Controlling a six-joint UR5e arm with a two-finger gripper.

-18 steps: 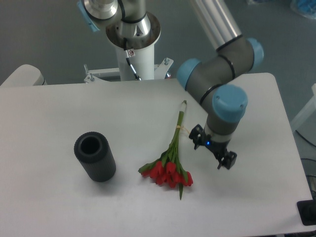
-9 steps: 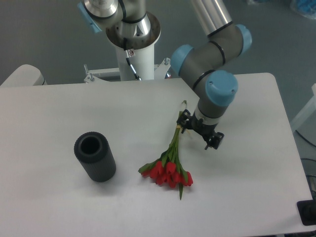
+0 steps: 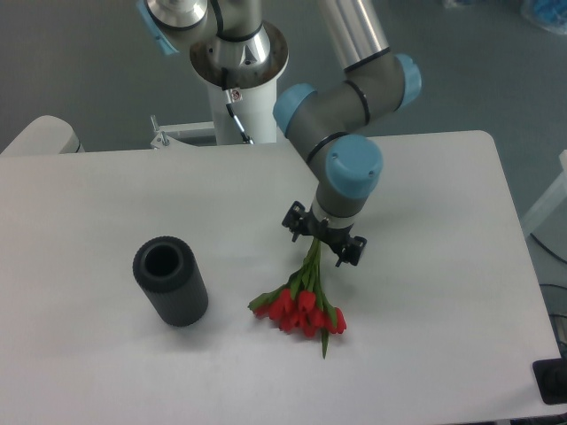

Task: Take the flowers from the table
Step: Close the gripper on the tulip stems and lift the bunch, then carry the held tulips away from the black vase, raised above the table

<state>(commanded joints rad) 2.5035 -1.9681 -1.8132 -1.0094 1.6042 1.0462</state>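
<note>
White, smooth table (image 3: 106, 372) with rounded corners, filling most of the view. Carries a black ribbed cylinder (image 3: 170, 282), standing upright with its open mouth turned up toward the camera. Also carries the flowers (image 3: 303, 301), to the right of the cylinder and well apart from it: red tulip heads fanned out at the end nearer the camera, thin green stems running up and away from the cylinder's level toward the far edge. Upper stem ends hidden. Bare tabletop between cylinder and blooms.
</note>
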